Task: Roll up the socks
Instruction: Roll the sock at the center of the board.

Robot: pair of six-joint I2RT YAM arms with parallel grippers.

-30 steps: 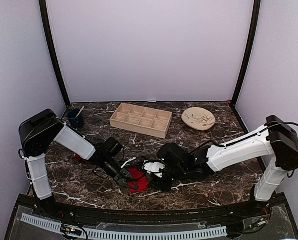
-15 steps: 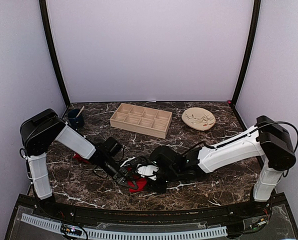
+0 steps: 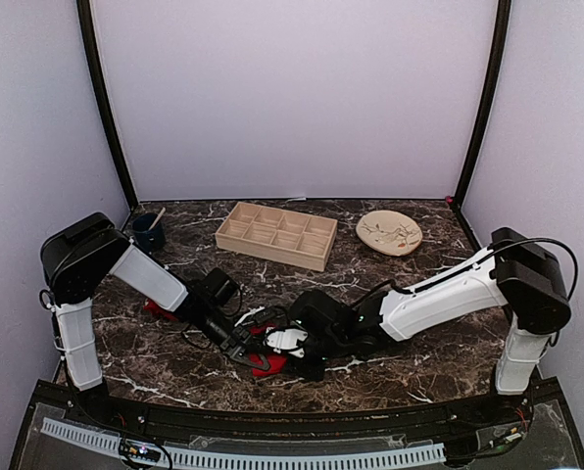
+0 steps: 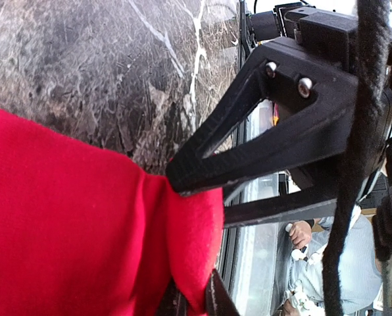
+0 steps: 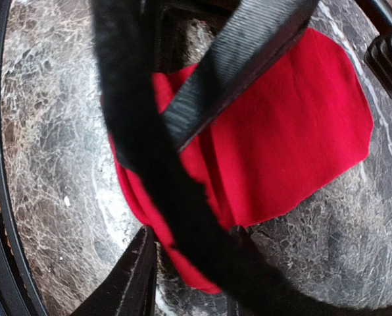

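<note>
**Top external view.** The sock (image 3: 270, 363) lies on the worktop (image 3: 412, 268) near its front edge, between the two arms. The left pincer (image 3: 245, 350) meets it from the left and the right pincer (image 3: 284, 342) from the right. The sock is bunched and its long axis cannot be made out. A second sock (image 3: 155, 309) shows as a red patch behind the left arm, mostly hidden.

**Left wrist view.** The sock (image 4: 71, 224) fills the lower left and is cut off by the frame edges. The left pincer (image 4: 193, 237) is pressed together on its folded corner, with a finger of the right pincer bearing on the fabric. The left pincer's own fingertips are barely visible.

**Right wrist view.** The sock (image 5: 281, 138) runs from a folded end at lower left to a rounded end at upper right. The right pincer (image 5: 193, 253) straddles the folded end. Whether its fingers clamp the fabric cannot be told. A black cable (image 5: 133, 131) crosses the view and hides part of the fold.
</note>
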